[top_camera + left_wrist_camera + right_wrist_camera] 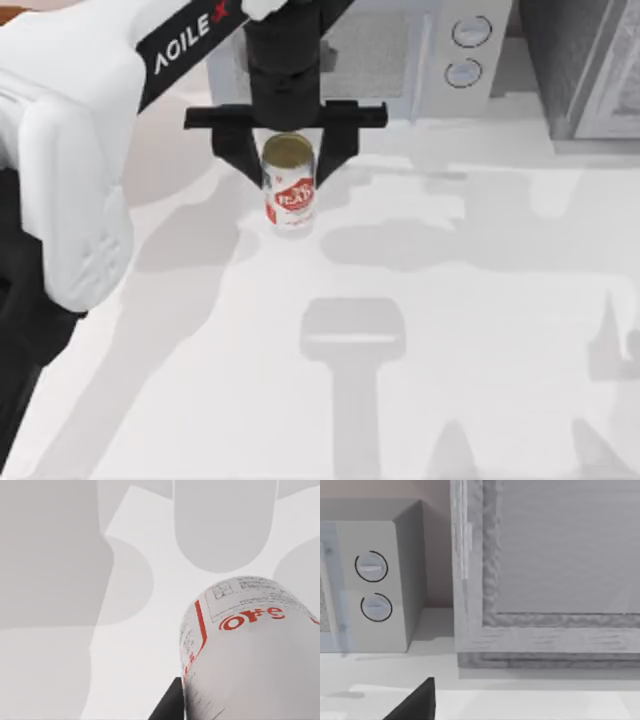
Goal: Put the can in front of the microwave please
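Observation:
The can (289,190), white and red with a dull gold top, stands upright just in front of the microwave (400,60), near the door's left part. My left gripper (288,160) reaches down from above and is shut on the can, one black finger against each side. The left wrist view shows the can (250,650) close up, with a dark finger (170,707) beside it. The right wrist view looks at the microwave (375,605) with its two round knobs, and one dark finger (417,702) of my parked right gripper shows at the edge.
A darker speckled-grey appliance (590,70) stands to the right of the microwave, close up as the appliance (545,580) in the right wrist view. The white tabletop (450,330) stretches open toward the front and right, crossed by arm shadows.

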